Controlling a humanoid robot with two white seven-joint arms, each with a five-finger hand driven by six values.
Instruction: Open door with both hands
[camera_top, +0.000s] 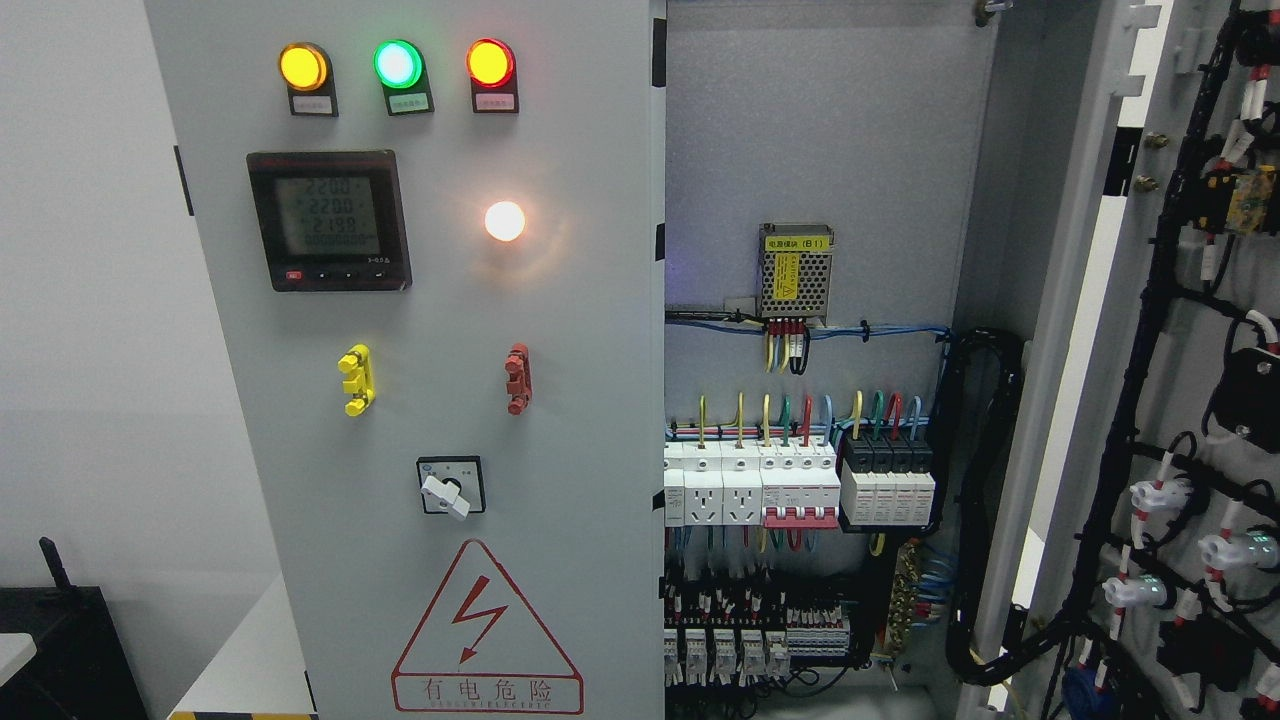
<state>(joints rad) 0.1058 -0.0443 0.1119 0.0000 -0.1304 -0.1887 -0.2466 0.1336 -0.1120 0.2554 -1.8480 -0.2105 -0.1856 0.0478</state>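
Neither hand of the robot appears anywhere in the head view, so whether either is released, clenched or grasping cannot be told.

The right door (1150, 350) of the electrical cabinet stands swung wide at the right of the frame, its inner face turned toward the camera and carrying black wiring looms (1140, 400) that feed the backs of its panel devices. Through the opening, in the centre right, lies the cabinet interior (830, 130): a perforated power supply (796, 270) with a yellow label is mounted high on the back plate, and below it a row of breakers (790, 485) sits on a rail, with coloured leads rising from their tops.

The left door (430, 400) fills the centre left and lies flat to the camera, judged shut. Its front carries three lit indicator lamps (397, 63) at the upper left, a digital meter (330, 220), a rotary switch (451, 486) and a high-voltage warning triangle (487, 630) at the bottom.

Judged from this, one leaf is open and the other remains to be pulled.
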